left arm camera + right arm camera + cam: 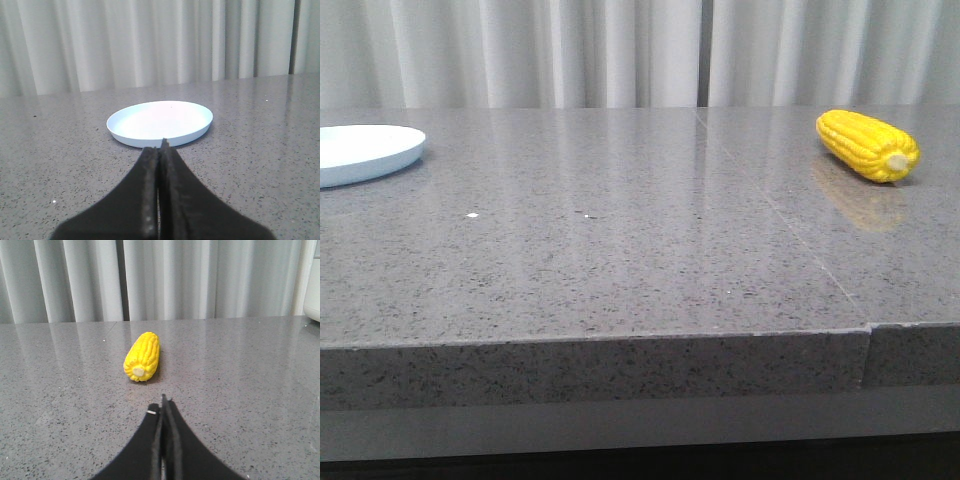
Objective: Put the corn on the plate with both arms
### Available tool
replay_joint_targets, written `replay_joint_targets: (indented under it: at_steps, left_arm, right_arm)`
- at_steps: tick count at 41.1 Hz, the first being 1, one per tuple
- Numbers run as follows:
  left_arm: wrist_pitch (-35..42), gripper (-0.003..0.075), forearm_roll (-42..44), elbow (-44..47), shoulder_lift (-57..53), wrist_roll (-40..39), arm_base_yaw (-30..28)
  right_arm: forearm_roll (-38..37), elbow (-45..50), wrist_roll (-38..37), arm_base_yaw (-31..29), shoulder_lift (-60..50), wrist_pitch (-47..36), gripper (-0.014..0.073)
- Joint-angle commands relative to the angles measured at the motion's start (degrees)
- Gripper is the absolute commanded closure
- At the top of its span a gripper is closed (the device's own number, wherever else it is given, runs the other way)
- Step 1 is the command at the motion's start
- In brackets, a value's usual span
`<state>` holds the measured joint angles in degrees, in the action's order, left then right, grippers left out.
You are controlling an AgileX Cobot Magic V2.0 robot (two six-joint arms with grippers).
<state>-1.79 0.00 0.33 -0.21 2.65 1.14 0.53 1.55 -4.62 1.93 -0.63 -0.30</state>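
Left gripper point(160, 150) pressed fully together, black fingers meeting in a thin seam, nothing held between them. Pointed toward the plate point(160, 123), with the tips just short of its near rim in the left wrist view, but well above the table and not touching the plate. Right gripper point(163, 407) also closed tight and empty, with a small pale speck near one fingertip, perhaps a crumb or a glint. Aimed at the corn point(142, 356), with a strip of bare table between the tips and the cob.

Neither gripper seen in the front view. There, plate point(365, 153) lying flat on the grey speckled stone table point(620, 270), cut off by the left border, nothing on it. Corn point(867, 145) lying on its side, well apart from the plate, far to the right of it on the same table. Pale stub end turned toward the camera and slightly away from the plate, faint yellow reflection under it. Thin seam in the tabletop between plate and corn, nearer the corn. Pale pleated curtain point(620, 50) behind the plate, beyond the table's far edge.
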Motion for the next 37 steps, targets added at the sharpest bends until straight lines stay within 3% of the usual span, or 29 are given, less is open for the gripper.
replay_joint_targets:
  at_steps: [1, 9, 18, 30, 37]
  left_arm:
    - [5.4, 0.0740, -0.4, 0.1, -1.1, -0.1, -0.1]
    - [10.7, 0.0741, -0.4, -1.1, -1.1, -0.1, -0.1]
    - [9.5, 0.0740, -0.4, -11.1, -0.6, -0.1, -0.1]
    - [-7.5, 0.0740, -0.4, -30.3, 7.9, -0.1, -0.1]
    - [-19.5, 0.0740, -0.4, -36.4, 15.4, -0.1, -0.1]
  right_arm:
    - [-0.1, -1.0, 0.4, -0.2, -0.7, -5.7, 0.0660]
    - [0.0, -3.3, 0.4, -0.2, -0.7, -7.1, 0.0660]
    - [-0.1, -14.1, 0.4, -0.2, -0.6, 2.0, 0.0660]
    - [-0.1, -30.3, 0.4, -0.2, 8.1, 15.8, 0.0660]
    - [-0.1, -36.6, 0.4, -0.2, 16.4, 25.4, 0.0660]
